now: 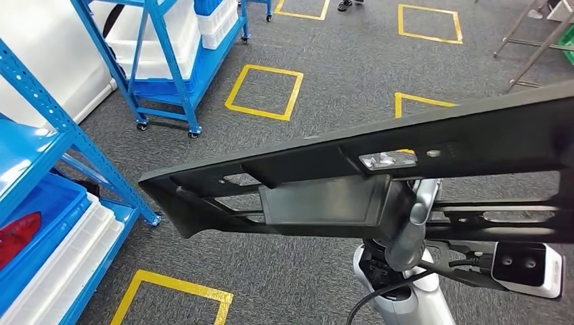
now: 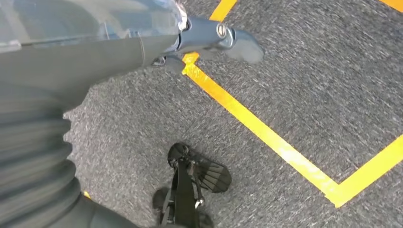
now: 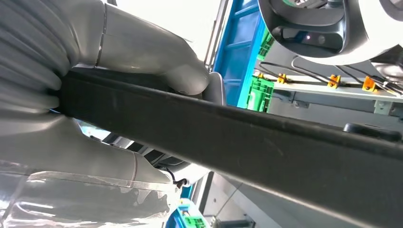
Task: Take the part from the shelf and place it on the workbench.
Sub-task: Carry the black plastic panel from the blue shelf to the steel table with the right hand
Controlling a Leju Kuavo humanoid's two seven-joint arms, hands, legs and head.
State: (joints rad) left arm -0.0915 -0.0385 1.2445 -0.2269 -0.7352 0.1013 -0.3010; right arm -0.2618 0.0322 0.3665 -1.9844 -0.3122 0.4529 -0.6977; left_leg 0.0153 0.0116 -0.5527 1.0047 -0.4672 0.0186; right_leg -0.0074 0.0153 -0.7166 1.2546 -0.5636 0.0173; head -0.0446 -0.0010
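A long black plastic part [image 1: 420, 142] with cut-outs and a flat grey panel stretches across the head view, from lower left to upper right, above the carpet. My right hand [image 1: 409, 217] grips it from beneath near its middle. In the right wrist view the grey thumb [image 3: 180, 71] lies over the part's black edge [image 3: 266, 137], with the other fingers on its far side. My left hand [image 2: 209, 35] hangs over the grey carpet with its fingers stretched out and nothing in them.
A blue shelf [image 1: 61, 128] at the left holds a blue bin [image 1: 40, 203] with a red object [image 1: 17, 233] and a white tray [image 1: 74, 250]. A blue wheeled cart [image 1: 169, 61] with white bins stands behind. Yellow tape squares [image 1: 264, 91] mark the carpet. Metal legs [image 1: 535, 47] stand at the far right.
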